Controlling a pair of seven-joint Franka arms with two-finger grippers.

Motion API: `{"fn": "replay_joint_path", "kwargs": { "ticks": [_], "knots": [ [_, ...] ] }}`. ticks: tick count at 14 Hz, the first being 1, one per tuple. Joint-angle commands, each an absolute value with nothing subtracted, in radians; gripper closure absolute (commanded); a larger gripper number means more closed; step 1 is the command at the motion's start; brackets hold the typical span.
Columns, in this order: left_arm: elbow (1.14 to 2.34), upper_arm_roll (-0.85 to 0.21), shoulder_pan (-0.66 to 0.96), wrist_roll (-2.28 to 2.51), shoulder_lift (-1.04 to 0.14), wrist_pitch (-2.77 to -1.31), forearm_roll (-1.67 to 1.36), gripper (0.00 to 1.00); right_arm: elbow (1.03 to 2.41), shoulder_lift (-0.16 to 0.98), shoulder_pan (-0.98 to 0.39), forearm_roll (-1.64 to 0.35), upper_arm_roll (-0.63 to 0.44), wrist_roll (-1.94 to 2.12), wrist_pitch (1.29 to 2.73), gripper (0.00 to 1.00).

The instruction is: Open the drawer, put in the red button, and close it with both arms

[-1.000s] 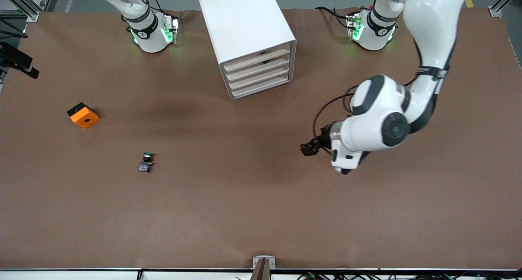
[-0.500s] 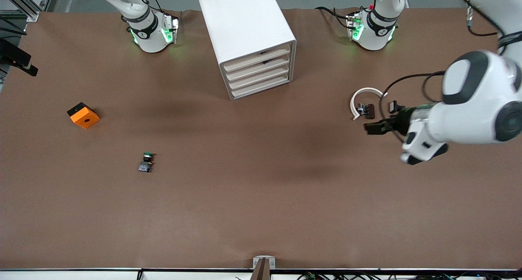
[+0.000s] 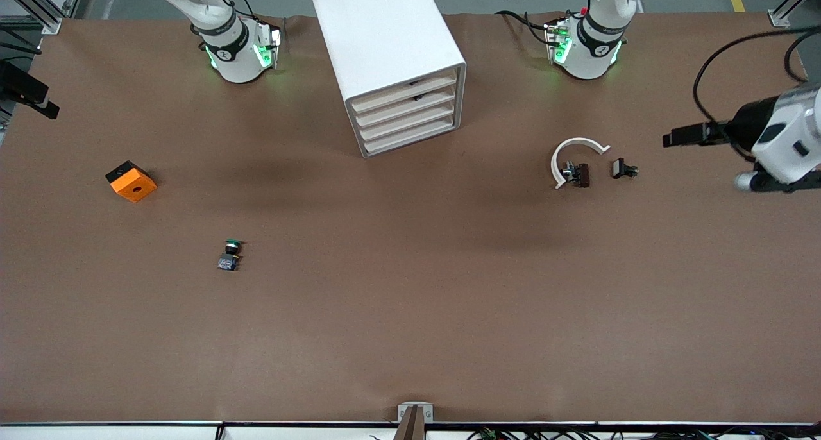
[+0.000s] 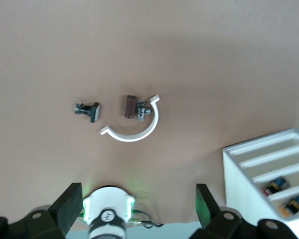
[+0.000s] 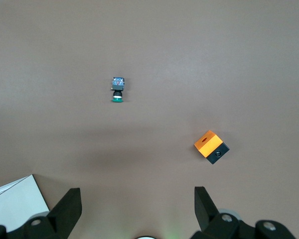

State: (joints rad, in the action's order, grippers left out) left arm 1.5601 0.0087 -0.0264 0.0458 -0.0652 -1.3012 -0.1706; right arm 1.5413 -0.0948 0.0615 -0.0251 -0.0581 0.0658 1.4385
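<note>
Partly cropped left claw (image 3: 670, 138), jaws apart

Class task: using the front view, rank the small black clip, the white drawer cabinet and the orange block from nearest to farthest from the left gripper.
Left gripper, open, over the table's left-arm end.
1. Small black clip, toward the left arm's end.
2. White drawer cabinet, mid-table, between the bases.
3. Orange block, at the right arm's end.

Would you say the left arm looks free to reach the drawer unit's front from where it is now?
Probably yes: the left gripper, jaws open and empty, hangs over bare table at its own end, and only two small parts lie between it and the drawer unit.
</note>
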Motion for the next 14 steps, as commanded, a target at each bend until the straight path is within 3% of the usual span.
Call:
{"fn": "replay_joint_path", "kwargs": {
  "ticks": [1, 5, 7, 14],
  "knots": [
    [1.712, 0.022, -0.015, 0.000, 0.081, -1.379, -0.106, 0.00, 1.566, -0.121, 0.083, -0.009, -0.046, 0.093, 1.445, 0.00],
    [1.983, 0.000, -0.017, -0.011, 0.286, -1.618, -0.055, 0.00, 1.566, -0.120, 0.083, -0.006, -0.046, 0.101, 1.447, 0.00],
    [1.979, -0.029, -0.021, -0.021, 0.298, -1.626, -0.019, 0.00, 1.566, -0.120, 0.083, -0.008, -0.046, 0.101, 1.445, 0.00],
    [1.772, -0.054, -0.040, -0.014, 0.207, -1.599, 0.034, 0.00, 1.566, -0.120, 0.081, -0.008, -0.046, 0.100, 1.445, 0.00]
  ]
}}
